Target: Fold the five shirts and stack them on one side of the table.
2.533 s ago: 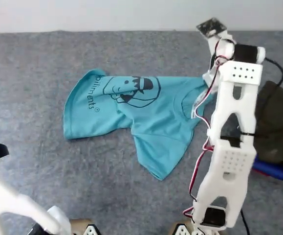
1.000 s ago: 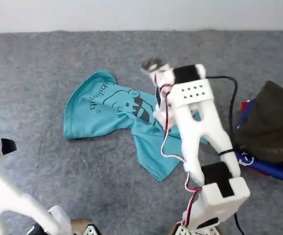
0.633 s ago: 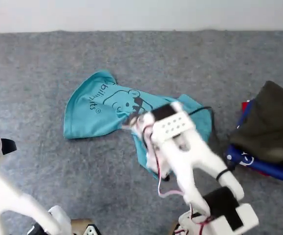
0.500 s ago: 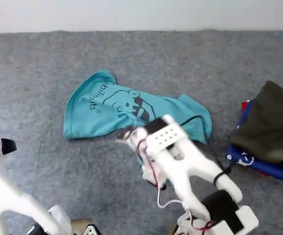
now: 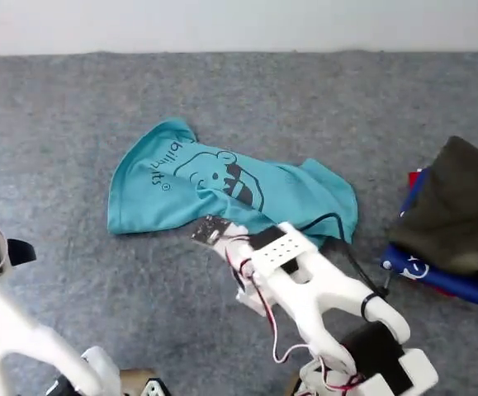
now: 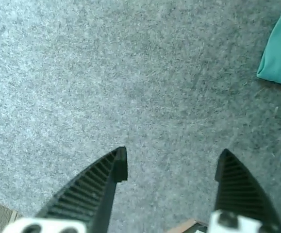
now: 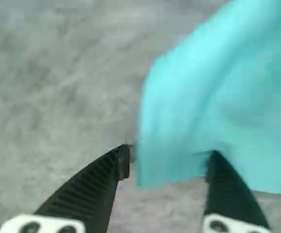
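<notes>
Shirt lies bunched up, pile at its 3 o'clock. Right gripper is spread wide at its edge. Left gripper is spread wide, empty.

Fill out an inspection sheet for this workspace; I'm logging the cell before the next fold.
Surface: grey felt table cover, bare around the shirts.
Job's things: teal shirt spread and rumpled mid-table, not folded; dark shirt stacked on a blue shirt at the table's right side.
Clutter: nothing seen.
Grippers: right tool open, its fingers straddling the teal shirt's edge; left tool open over bare cover, apart from the shirt.
Cables: red and white wires along the right arm; black cable looping beside the teal shirt.
Surroundings: pale wall behind the table.
</notes>
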Controlling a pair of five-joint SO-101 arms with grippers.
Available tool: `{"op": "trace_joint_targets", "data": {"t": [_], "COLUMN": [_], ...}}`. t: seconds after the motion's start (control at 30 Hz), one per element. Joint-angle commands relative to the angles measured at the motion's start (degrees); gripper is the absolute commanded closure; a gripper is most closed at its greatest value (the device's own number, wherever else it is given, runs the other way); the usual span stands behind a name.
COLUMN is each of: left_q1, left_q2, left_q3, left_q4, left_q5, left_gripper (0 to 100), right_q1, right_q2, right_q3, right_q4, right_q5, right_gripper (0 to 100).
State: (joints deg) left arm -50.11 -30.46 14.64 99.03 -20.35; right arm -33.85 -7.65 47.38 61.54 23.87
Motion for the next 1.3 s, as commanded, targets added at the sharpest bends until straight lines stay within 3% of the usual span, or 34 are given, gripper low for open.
{"op": "trace_joint_targets", "data": {"t": [0.0, 0.2, 0.37, 0.67, 0.9, 1.17, 1.27], "left_q1": [0.0, 0.0, 0.0, 1.1, 11.1, 29.1, 32.6], "left_q2": [-1.3, -1.3, -1.3, -1.3, -0.8, 2.2, 9.3], "left_q3": [-0.2, -0.1, -0.1, -0.4, 0.2, 10.3, 9.2], "left_q4": [-0.7, -0.7, -0.7, -0.7, -2.5, -14.9, -15.1], "left_q5": [0.0, 0.0, 0.0, -0.3, 0.1, 0.0, 0.0], "left_gripper": [71, 71, 71, 71, 71, 71, 71], "right_q1": [1.5, 1.3, 2.2, 10.0, 21.1, 33.1, 37.8], "right_q2": [1.7, 10.9, 15.3, 2.4, -7.5, -13.0, -15.0], "right_q3": [-0.6, -9.0, -14.9, -28.7, -39.1, -41.8, -41.8], "right_q4": [-2.8, 1.5, 6.4, 23.3, 32.7, 33.6, 33.4], "right_q5": [5.6, 7.8, 7.9, 14.2, 20.7, 21.7, 21.7], "right_gripper": [85.2, 98.8, 98.9, 98.8, 98.8, 98.8, 98.8]}}
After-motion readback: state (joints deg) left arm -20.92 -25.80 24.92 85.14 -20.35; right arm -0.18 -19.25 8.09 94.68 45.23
